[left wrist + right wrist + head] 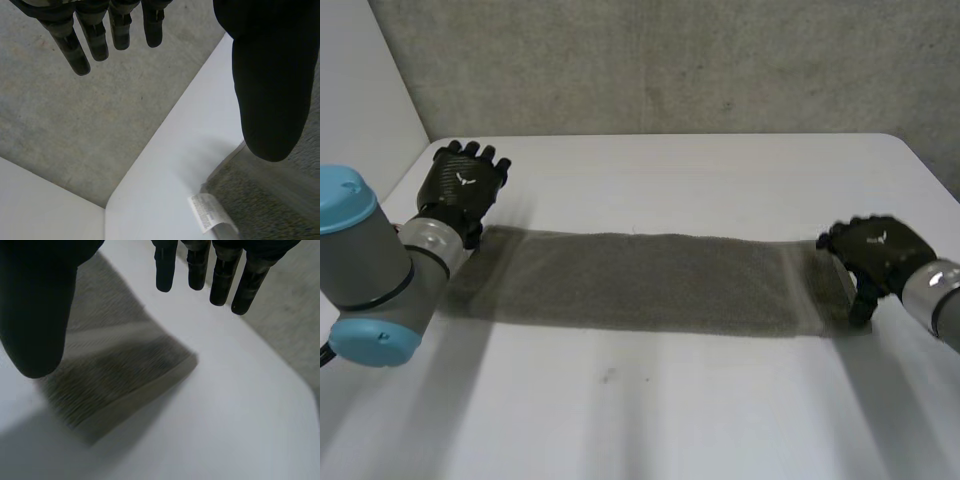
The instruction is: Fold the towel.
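A grey-green towel (640,282) lies flat as a long strip across the white table (650,400). My left hand (463,186) hovers just past the towel's left end, fingers straight and open, holding nothing. In the left wrist view its fingers (95,35) and thumb (270,85) spread above the table, with the towel corner (260,200) and its white label (206,212) below the thumb. My right hand (876,252) is at the towel's right end, open. In the right wrist view its fingers (210,270) are straight above the towel's end (120,375).
A grey concrete wall (660,60) runs behind the table's far edge. The table's far left corner (107,207) lies near my left hand. Bare white tabletop stretches in front of the towel.
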Available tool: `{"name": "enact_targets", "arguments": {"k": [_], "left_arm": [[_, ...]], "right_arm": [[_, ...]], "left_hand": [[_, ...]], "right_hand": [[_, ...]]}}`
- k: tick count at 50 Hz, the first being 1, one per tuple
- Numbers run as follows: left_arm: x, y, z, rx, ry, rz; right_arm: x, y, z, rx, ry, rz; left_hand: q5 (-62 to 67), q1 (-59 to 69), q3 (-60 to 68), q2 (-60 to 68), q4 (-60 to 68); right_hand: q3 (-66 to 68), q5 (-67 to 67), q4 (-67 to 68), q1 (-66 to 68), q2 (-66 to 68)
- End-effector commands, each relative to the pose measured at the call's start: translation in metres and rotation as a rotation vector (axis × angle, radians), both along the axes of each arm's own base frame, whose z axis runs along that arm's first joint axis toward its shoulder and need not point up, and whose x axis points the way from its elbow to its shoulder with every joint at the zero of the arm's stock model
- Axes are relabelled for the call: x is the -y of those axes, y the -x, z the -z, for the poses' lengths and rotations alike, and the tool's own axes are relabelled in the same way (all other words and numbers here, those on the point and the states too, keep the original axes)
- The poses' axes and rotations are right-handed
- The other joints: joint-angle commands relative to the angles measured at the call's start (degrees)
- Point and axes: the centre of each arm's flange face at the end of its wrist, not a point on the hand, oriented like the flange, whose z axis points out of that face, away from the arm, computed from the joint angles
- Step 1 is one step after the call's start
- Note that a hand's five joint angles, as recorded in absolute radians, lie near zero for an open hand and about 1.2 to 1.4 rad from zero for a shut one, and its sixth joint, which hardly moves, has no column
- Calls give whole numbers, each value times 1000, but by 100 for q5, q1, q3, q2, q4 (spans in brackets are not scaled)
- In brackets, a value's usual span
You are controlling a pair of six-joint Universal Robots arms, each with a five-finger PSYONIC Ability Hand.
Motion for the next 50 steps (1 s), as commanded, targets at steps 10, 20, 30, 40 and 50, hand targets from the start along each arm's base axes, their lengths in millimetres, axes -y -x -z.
{"name": "enact_targets", "arguments": {"k": [10, 20, 30, 40, 50], "left_arm": [[-21, 2, -6, -269, -99, 8], [-23, 2, -3, -266, -108, 7], [-25, 1, -9, -270, -94, 7], [-27, 0, -11, -275, -94, 6], [-29, 0, -15, -279, -86, 9]], "right_arm": [[3, 19, 60, 23, -97, 35], [31, 55, 54, -15, -21, 185], [58, 128, 27, -243, 98, 373], [78, 123, -18, -308, 271, 343], [27, -31, -70, -7, 442, -38]], "left_hand": [[-133, -3, 69, 72, 56], [-150, -20, 52, 56, 40], [-150, -20, 52, 56, 40], [-150, -20, 52, 56, 40], [-150, -20, 52, 56, 40]], "right_hand": [[2503, 2351, 2404, 2503, 2400], [6736, 6584, 6637, 6736, 6633], [6736, 6584, 6637, 6736, 6633], [6736, 6584, 6637, 6736, 6633], [6736, 6584, 6637, 6736, 6633]]}}
